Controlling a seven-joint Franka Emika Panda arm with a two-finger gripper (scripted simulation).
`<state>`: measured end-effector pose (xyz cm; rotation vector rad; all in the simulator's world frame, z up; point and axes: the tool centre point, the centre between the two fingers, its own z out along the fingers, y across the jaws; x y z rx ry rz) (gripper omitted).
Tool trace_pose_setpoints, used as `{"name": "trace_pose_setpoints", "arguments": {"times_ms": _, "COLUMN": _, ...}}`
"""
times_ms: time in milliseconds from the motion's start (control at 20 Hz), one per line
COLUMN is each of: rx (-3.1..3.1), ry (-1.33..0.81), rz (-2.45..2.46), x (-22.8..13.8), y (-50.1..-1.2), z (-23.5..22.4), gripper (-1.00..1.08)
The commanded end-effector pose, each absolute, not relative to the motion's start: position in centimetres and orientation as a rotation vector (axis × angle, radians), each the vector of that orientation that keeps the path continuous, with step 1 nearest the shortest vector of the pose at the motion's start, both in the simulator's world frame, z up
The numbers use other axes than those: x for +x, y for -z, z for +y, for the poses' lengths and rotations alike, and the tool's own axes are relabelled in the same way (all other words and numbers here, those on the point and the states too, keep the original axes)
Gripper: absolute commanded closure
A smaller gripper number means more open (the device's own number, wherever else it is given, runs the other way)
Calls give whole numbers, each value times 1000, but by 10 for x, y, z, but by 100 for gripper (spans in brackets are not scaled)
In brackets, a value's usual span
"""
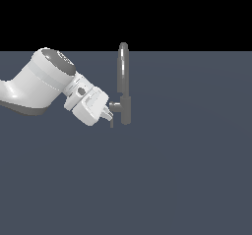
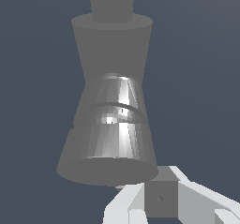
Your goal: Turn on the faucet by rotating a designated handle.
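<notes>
Faucet [image 1: 124, 89] stands upright on the dark floor [image 1: 187, 180] near the middle of the exterior view, its long axis vertical, the narrow arched spout rising above a thicker cylindrical base. From that base the handle [image 1: 114, 106] sticks out sideways toward the exterior view's left, its thin end turning downward. The gripper [image 1: 109, 115] on the white arm [image 1: 44, 84] sits right at the handle; whether its fingers pinch it I cannot tell. No writing is readable anywhere.
</notes>
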<state>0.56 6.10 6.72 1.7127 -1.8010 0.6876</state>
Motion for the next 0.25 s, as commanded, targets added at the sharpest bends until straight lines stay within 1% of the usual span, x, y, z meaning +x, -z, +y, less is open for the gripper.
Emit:
{"name": "trace_pose_setpoints", "arguments": {"times_ms": 0, "rx": 1722, "ry": -678, "rz": -1767, "x": 7, "y": -34, "z": 56, "gripper": 108}}
{"name": "trace_pose_setpoints", "arguments": {"times_ms": 200, "rx": 1722, "ry": -671, "rz": -1763, "x": 12, "y": -24, "z": 56, "gripper": 108}}
